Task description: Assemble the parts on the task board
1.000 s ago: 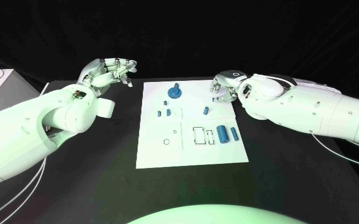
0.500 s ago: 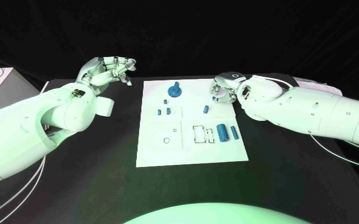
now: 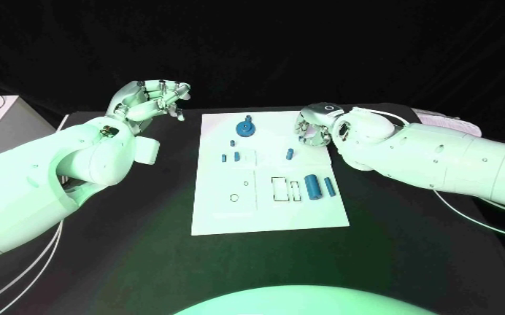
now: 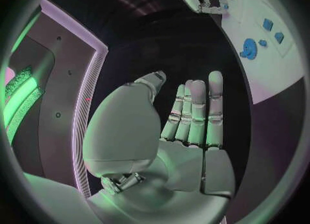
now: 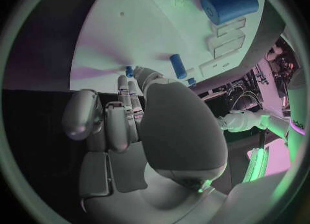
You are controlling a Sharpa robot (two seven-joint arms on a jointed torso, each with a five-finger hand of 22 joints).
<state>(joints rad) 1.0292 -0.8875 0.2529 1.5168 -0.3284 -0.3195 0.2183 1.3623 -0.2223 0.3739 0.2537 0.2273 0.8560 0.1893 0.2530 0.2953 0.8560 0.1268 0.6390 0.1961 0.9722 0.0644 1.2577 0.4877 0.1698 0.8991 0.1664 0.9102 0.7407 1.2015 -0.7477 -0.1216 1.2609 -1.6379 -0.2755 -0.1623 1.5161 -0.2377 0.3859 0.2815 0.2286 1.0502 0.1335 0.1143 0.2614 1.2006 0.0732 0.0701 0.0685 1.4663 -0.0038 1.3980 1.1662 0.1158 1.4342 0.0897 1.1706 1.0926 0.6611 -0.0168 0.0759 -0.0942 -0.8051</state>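
Broadly, the black table (image 3: 126,257) is seen carrying the flat white rectangular task board (image 3: 268,216) at its middle, between the two white arms. The left hand (image 3: 152,100), silver and many-fingered, is held up off the table to the left of the board's far corner; its fingers (image 4: 194,113) are stretched out side by side with the palm bare, and nothing is held in it. The right hand (image 3: 314,129) is lowered at the board's far right edge, with its fingers (image 5: 119,123) curled in under the palm; whether anything is pinched there cannot be told.

On the board, the small blue plastic parts are spread out. A blue gear-shaped disc with a short post (image 3: 245,128) is found near the far edge, left of centre. A thick blue cylinder (image 3: 312,187) is laid on the right half, and a thinner blue rod (image 3: 329,187) is placed just beside it to the right. A small blue peg (image 3: 290,154) is seen towards the far right, near the right hand. Two small blue blocks (image 3: 230,157) are set side by side on the left half, with a tiny blue piece (image 3: 233,143) just beyond them.
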